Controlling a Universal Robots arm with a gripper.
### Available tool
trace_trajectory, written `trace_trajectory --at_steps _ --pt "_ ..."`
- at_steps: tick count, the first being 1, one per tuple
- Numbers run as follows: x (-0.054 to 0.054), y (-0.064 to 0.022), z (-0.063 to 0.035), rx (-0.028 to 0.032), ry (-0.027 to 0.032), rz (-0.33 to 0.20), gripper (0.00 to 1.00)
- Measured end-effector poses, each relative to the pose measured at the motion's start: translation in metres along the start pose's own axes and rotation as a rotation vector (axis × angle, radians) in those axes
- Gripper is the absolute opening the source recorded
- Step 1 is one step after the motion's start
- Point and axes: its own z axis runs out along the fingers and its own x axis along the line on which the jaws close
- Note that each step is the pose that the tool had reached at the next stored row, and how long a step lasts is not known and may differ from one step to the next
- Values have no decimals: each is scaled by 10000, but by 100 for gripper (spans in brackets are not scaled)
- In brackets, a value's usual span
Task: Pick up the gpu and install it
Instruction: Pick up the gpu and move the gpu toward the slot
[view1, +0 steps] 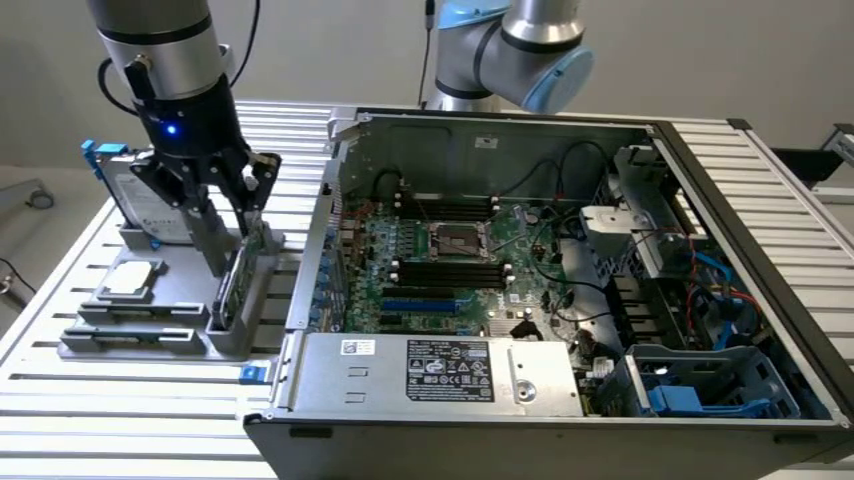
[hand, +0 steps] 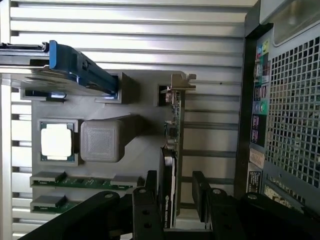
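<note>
Green graphics card (hand: 175, 120): it stands on its long edge in a slot of the grey holder (hand: 142, 100), with its metal bracket (hand: 181, 80) at the end away from the tool. You have not lifted it yet.
Tool (hand: 173, 182): released, jaws wide, one finger on each side of the card's black cooler end, gripping nothing.
Card to tool: the card runs straight through the gap between the fingers (hand: 200, 187). It sits off centre, close to one finger and well clear of the other. I cannot tell whether the near finger touches it.
Holder: on the exterior view's clock face it rests on the slatted surface (view1: 80, 400) at nine o'clock from the computer case (view1: 494, 117), just beside the case wall.
Neighbours: from the card, a silver chip (view1: 130, 278) lies at nine o'clock, a hard drive (view1: 127, 190) with blue rails at ten o'clock, and memory sticks (hand: 75, 181) at eight o'clock.
Risk, uneven squeeze: if you clench from here, the near finger will likely meet the card first and push it sideways, tilting it in its slot or jamming it.
Risk, end grip: you would be holding near one end, so the bracket end may sag or swing once it is free of the slot.
Risk, bracket: it sits in its own notch of the holder, so a lift that is not straight could snag it and drag the holder.
Risk, case wall: the wall is close at three o'clock, so a swinging card could strike it.
</note>
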Motion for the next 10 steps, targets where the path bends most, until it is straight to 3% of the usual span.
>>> trace_trajectory --at_steps 10 --pt "-5 -36 181 9 6 -251 42"
